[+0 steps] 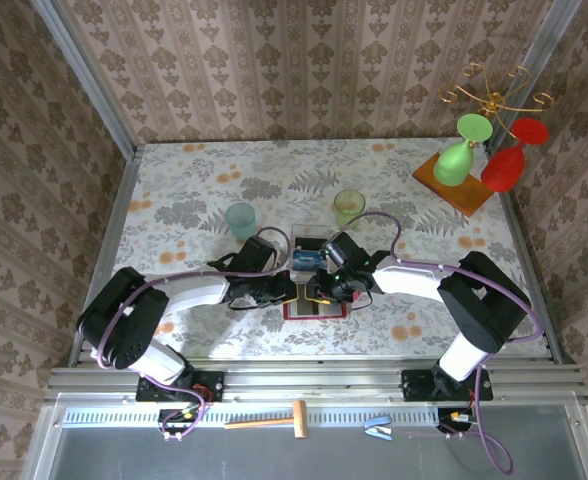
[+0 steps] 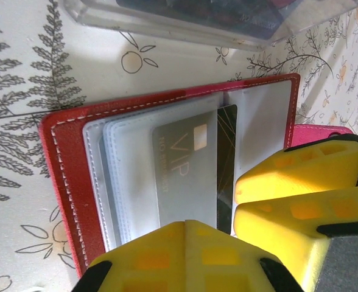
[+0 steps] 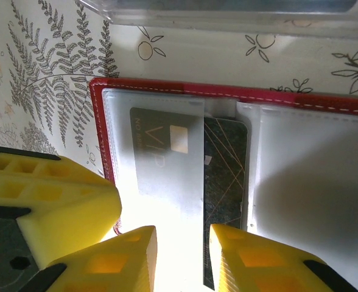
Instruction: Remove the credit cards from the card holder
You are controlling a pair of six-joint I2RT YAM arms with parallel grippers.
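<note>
The card holder (image 1: 314, 311) lies open on the table, red-bordered (image 2: 60, 158) (image 3: 97, 128), with pale pocket panels. A dark credit card (image 2: 226, 152) (image 3: 224, 170) with gold lines and "VIP" lettering sits in a left-hand pocket, its right strip sticking out bare. My left gripper (image 1: 292, 290) (image 2: 188, 226) is shut, its tips over the near edge of the pocket panels. My right gripper (image 1: 319, 292) (image 3: 182, 243) stands open over the near end of the card, one finger on each side of the pocket's edge. Something thin seems to be pinched in the left gripper.
A clear plastic box (image 1: 309, 250) (image 2: 228, 24) (image 3: 228, 12) holding a blue card lies just beyond the holder. Further back stand a teal cup (image 1: 241, 220) and a green cup (image 1: 349, 207). A wooden stand (image 1: 454, 185) with green and red glasses sits at the back right.
</note>
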